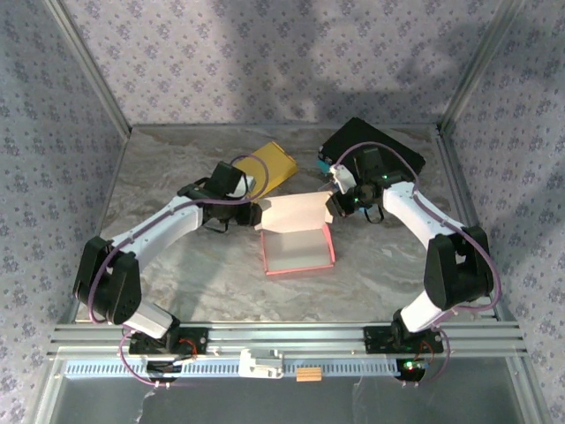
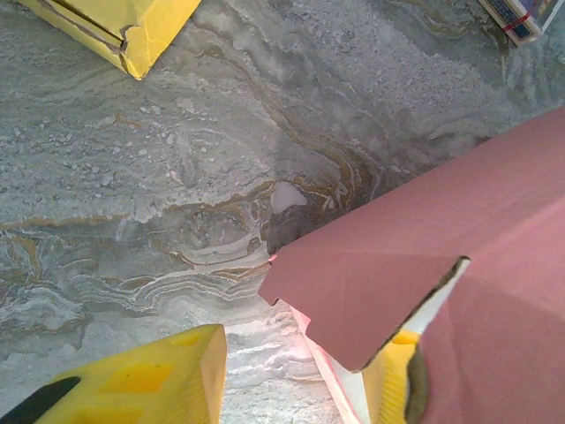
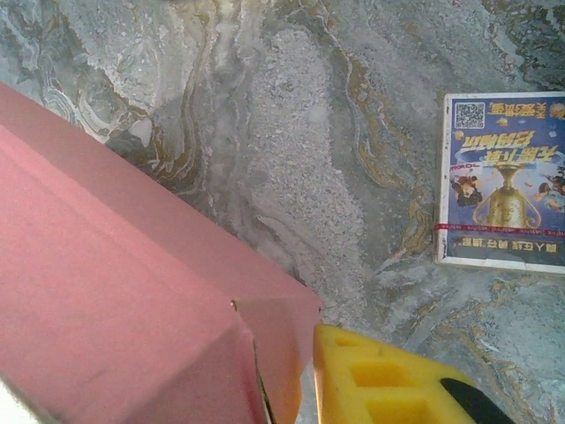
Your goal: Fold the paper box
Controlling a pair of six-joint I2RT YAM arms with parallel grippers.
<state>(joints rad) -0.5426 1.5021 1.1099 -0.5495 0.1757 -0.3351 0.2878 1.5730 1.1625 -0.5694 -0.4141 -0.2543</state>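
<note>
Marble table, pink box; left jaws parted at flap; right jaws' state unclear.

Overhead: left gripper and right gripper tips too small, I can't judge contact with pink box. Left wrist: one finger clipped by bottom edge, second finger mostly behind box flap. Top edge cuts yellow box; card pack just corner in frame. Right wrist: I see one finger, clipped at bottom; partner hidden by pink box, grip unreadable. Print on card pack upside down.
</note>
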